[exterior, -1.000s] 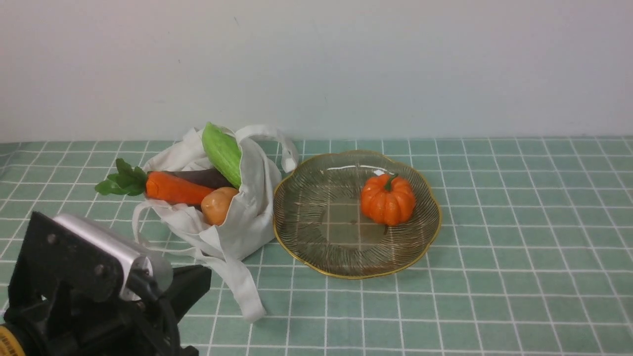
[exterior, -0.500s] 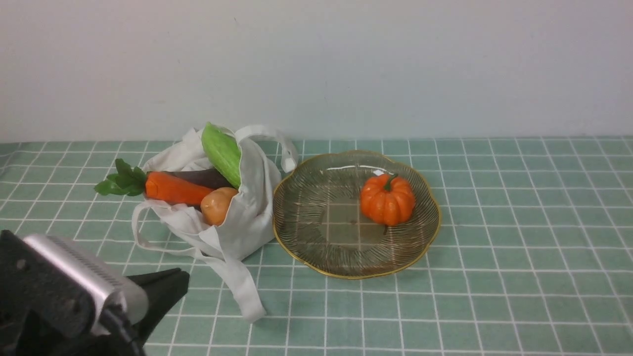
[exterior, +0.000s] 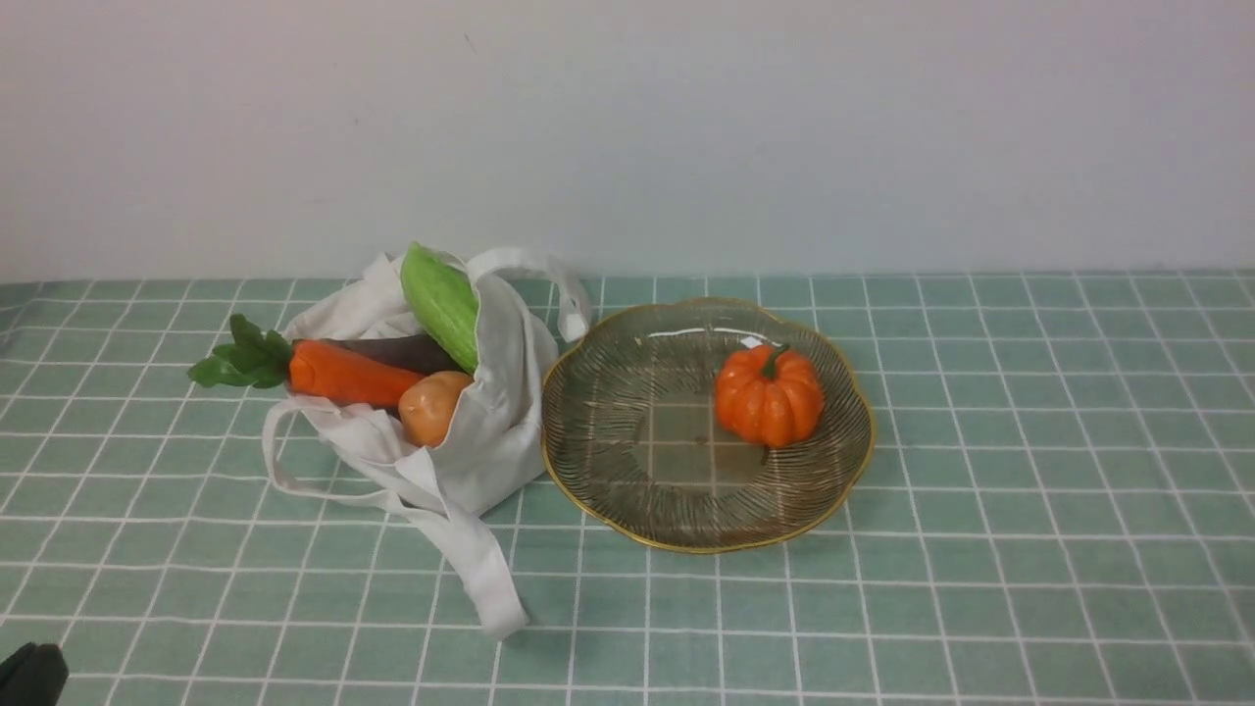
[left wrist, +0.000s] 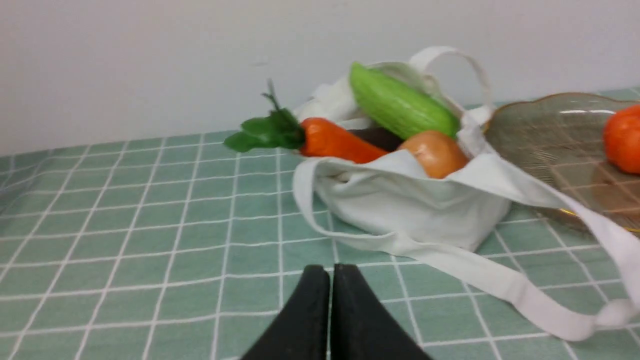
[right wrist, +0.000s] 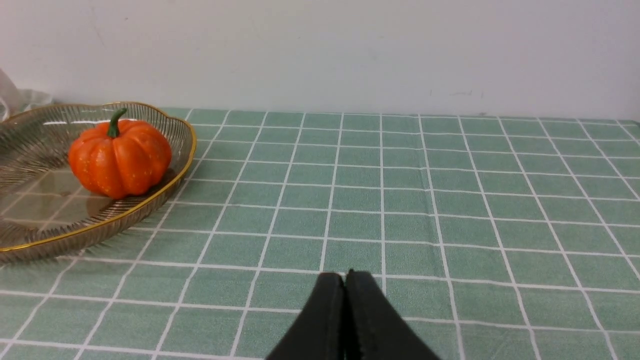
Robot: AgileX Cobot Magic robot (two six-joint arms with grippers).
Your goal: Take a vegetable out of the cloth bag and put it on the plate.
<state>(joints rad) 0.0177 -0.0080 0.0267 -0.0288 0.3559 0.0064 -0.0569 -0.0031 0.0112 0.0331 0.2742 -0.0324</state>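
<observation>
The ribbed orange pumpkin (exterior: 769,394) with a green stem sits on the clear gold-rimmed glass plate (exterior: 598,412), right of its middle. It shows in the right wrist view (right wrist: 120,157) on the plate (right wrist: 30,220). The white cloth bag (exterior: 490,431) lies slumped left of the plate, also in the left wrist view (left wrist: 415,210). My left gripper (left wrist: 330,272) is shut and empty, low over the tablecloth in front of the bag. My right gripper (right wrist: 345,277) is shut and empty, over bare cloth to the right of the plate. In the front view only a black tip of the left arm (exterior: 29,675) shows at the lower left corner.
The bag holds a carrot with green leaves (exterior: 333,371), a tan potato (exterior: 429,404), a pale green ridged vegetable (exterior: 441,302) and a dark purple one (exterior: 397,351). A long white strap (exterior: 480,579) trails forward from the bag. A white wall stands behind the green checked table.
My left arm has drawn back and down toward the lower left, almost out of the front view. The pumpkin, plate and bag have not moved.
</observation>
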